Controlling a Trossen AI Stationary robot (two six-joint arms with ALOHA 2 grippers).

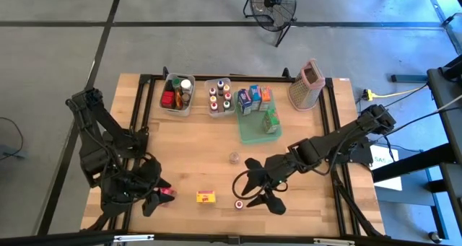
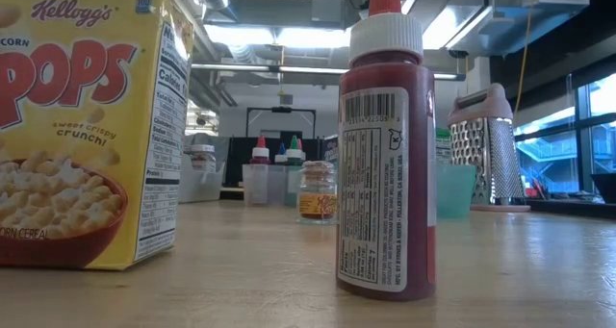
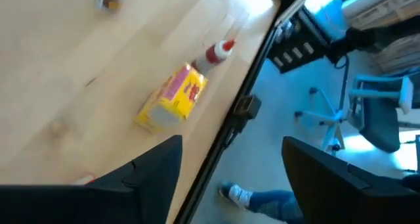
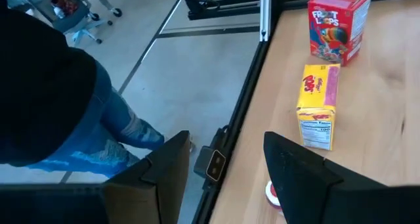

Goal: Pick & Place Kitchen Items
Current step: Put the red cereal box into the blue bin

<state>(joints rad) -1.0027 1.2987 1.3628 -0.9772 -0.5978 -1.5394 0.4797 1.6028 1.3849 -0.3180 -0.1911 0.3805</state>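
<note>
Near the table's front edge, a yellow Corn Pops carton is seen standing upright, with a small red-capped sauce bottle standing just to its right, apart from it. A red Froot Loops carton stands further left, just beside the left gripper. That gripper is held well above the table at the front left corner, its fingers spread apart with nothing between them. The right gripper is positioned well above the table, just right of the sauce bottle; its dark fingers are parted with a clear gap, and nothing is gripped.

A small spice jar is left alone in the middle of the wooden table. At the back, a clear bin holds cans and jars, a second clear bin holds capped bottles, and a green tray carries blue and orange cartons plus what may be a green packet. A box grater stands at the back right.

A person's jeans-clad leg is visible beside the table in the right wrist view.
</note>
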